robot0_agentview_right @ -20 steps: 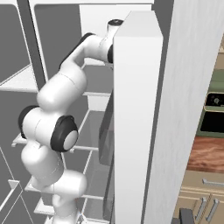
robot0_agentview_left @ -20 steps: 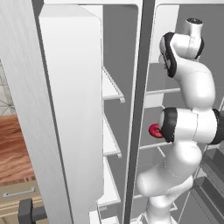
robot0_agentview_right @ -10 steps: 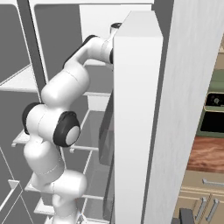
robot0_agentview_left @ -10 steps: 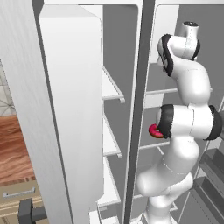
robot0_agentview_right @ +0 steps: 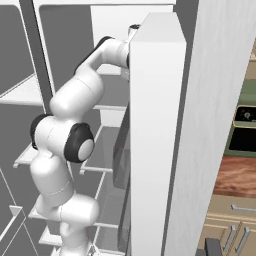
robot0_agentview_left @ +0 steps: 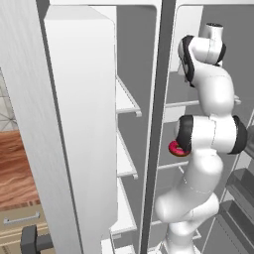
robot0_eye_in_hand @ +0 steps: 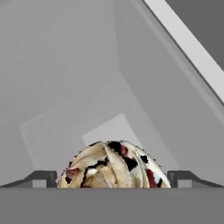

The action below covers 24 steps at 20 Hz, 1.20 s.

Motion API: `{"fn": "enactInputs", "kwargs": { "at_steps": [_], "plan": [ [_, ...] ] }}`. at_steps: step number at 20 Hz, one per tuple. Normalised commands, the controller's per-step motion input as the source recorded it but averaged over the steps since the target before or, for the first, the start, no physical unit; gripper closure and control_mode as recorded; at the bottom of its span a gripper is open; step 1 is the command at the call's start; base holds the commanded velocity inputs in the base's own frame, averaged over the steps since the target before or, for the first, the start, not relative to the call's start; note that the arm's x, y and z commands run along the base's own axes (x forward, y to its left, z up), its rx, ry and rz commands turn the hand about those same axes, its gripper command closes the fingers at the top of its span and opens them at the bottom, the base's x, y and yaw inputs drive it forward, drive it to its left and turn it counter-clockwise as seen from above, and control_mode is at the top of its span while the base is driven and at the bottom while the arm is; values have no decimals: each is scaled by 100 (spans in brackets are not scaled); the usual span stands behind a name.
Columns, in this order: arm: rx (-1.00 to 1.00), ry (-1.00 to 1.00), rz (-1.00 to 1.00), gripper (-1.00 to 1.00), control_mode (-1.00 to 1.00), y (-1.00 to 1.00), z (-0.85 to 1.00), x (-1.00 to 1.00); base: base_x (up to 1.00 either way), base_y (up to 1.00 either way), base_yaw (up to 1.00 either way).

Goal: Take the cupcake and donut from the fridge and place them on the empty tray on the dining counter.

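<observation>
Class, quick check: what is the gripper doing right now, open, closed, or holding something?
Gripper: open, one finger on each side of the cupcake, not closed on it.

tall silver-grey fridge (robot0_agentview_left: 84,124): matt, faintly brushed metal
white inner shelves (robot0_agentview_left: 126,99): smooth plastic
pink-red ring donut (robot0_agentview_left: 176,149): glossy frosting
tan-topped cupcake (robot0_eye_in_hand: 114,166): rough, mottled
reddish-brown countertop (robot0_agentview_left: 15,168): wood grain

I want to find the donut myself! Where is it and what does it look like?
Look inside the open fridge, right-hand compartment. On a white shelf about halfway up, just behind the robot's dark elbow joint, sits the donut. Its glossy pink-red ring is the only bright colour among grey and white.
</observation>
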Motion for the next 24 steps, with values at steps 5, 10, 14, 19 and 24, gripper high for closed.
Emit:
{"fn": "enactInputs", "kwargs": {
  "at_steps": [5,10,14,19,24],
  "plan": [
    [2,0,0,100,-100,5,-57,8,0,0,0],
    [0,-3,0,100,-100,11,-44,-1,0,0,0],
    [-2,-34,0,100,-100,56,0,-24,0,0,0],
    [-8,-42,0,100,-100,20,1,-33,0,0,0],
    [-1,-21,0,100,-100,1,40,-56,0,0,0]
  ]
}}
